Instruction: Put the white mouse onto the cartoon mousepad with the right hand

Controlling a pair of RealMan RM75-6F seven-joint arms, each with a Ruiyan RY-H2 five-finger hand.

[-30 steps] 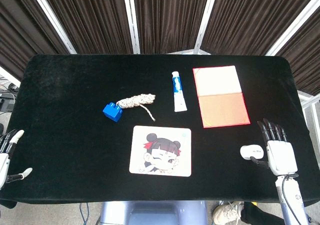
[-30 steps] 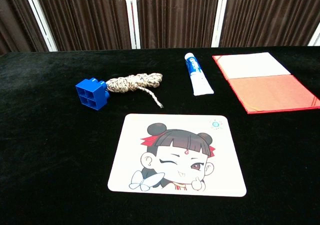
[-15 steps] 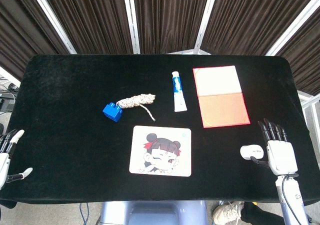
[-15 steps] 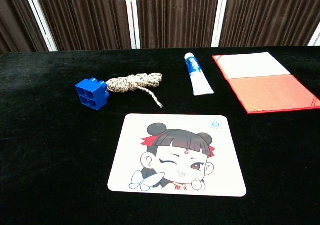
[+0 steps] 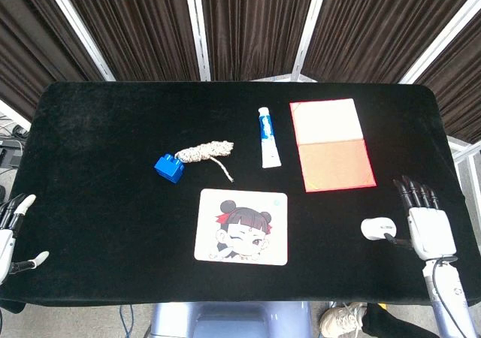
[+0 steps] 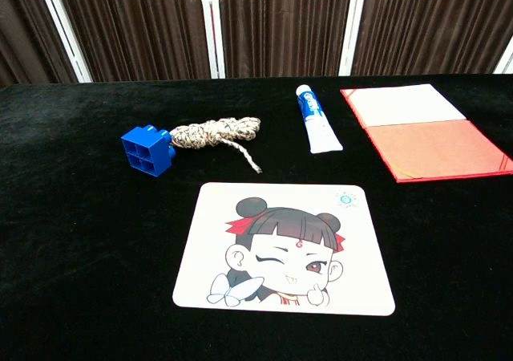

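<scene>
Two hands: both raised at the table's near edge, seen in the head view only.
Right hand (image 5: pixel 430 229): fingers extended and spread, holding nothing, thumb tip just beside the white mouse (image 5: pixel 375 227).
Left hand (image 5: pixel 13 233): fingers apart, holding nothing, at the near left corner.
Mouse: on the black table (image 5: pixel 98 165), well apart from the cartoon mousepad (image 6: pixel 284 249).
Others: blue brick (image 6: pixel 147 150) touching coiled rope (image 6: pixel 216 131); tube (image 6: pixel 316 128); red folder (image 6: pixel 421 131).

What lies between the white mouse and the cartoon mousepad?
Nothing: in the head view only bare black table separates the white mouse from the cartoon mousepad. The chest view does not show the mouse.
</scene>
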